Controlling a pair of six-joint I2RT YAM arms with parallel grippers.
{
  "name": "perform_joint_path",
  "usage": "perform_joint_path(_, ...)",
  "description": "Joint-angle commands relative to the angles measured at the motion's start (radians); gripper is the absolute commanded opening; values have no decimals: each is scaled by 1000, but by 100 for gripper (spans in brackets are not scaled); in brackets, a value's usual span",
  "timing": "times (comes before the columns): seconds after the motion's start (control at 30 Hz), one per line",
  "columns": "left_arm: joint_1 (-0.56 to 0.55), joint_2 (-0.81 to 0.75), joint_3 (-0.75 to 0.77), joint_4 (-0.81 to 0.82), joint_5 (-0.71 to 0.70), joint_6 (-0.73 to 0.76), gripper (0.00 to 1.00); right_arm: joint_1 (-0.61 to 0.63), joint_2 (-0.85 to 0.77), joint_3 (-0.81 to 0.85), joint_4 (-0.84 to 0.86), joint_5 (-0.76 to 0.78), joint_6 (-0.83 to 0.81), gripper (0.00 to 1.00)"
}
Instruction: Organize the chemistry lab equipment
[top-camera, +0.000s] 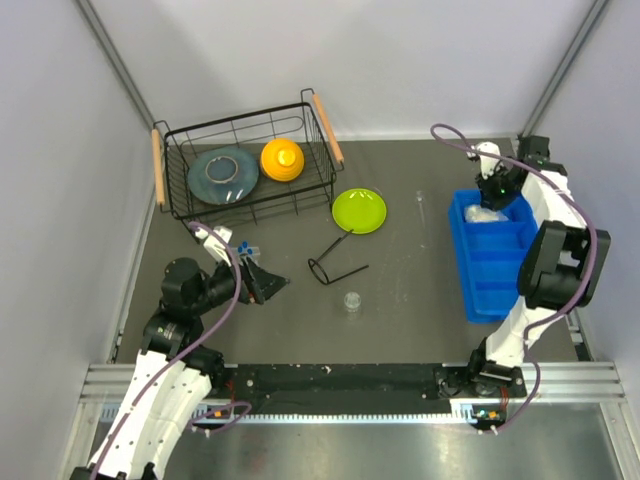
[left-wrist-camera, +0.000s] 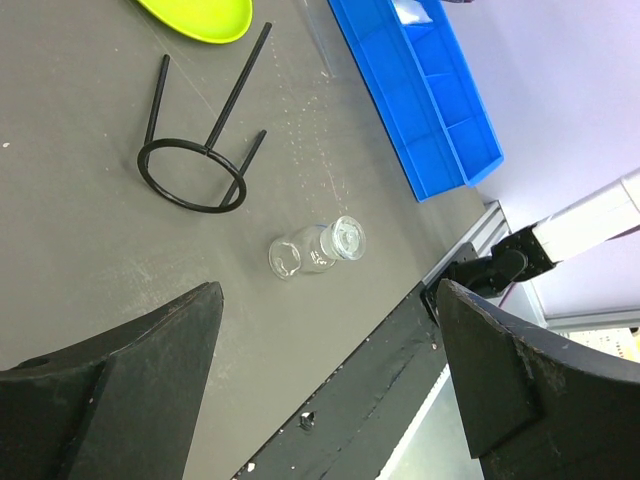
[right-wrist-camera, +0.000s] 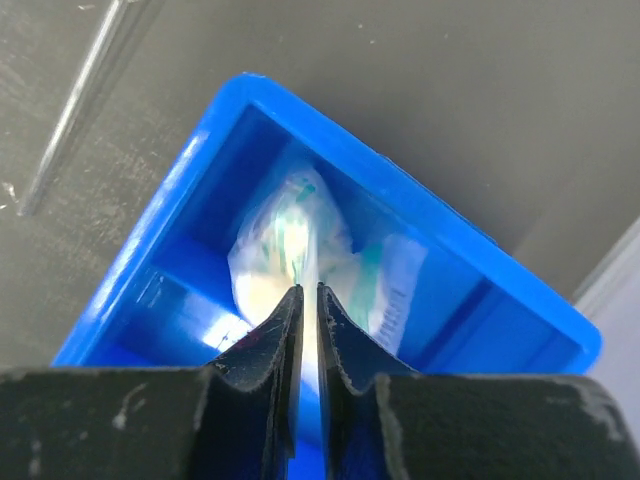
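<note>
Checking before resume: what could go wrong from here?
Right gripper is almost closed over the packet in the bin; if film is pinched, lifting drags it out.
Rod lies beside the bin; a swing could roll it.
Small clear jar ahead of open left gripper could tip.

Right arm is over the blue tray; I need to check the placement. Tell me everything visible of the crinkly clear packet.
The crinkly clear packet is a crumpled see-through plastic pouch with white contents and green markings showing through. It lies in the end compartment of the blue tray, the one farthest from the arm bases, covering most of its floor. The right gripper hangs just above it, jaws almost closed; whether they pinch a fold cannot be told.
</note>
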Motion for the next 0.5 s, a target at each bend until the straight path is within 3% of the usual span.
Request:
perform_joint_path(0.0,-8,13,2,58,3,14,93,1,88,49,43,13,-10,11)
perform_joint_path(0.23,-24,18,4,60,4,19,93,1,131,27,63,57,1,13)
perform_joint_path(0.37,-41,25,10,61,-6,23,93,-2,54,21,69,25,33,15)
perform_joint_path(0.47,-83,45,23,63,-29,32,93,-2,-29,11,67,-24,68,23)
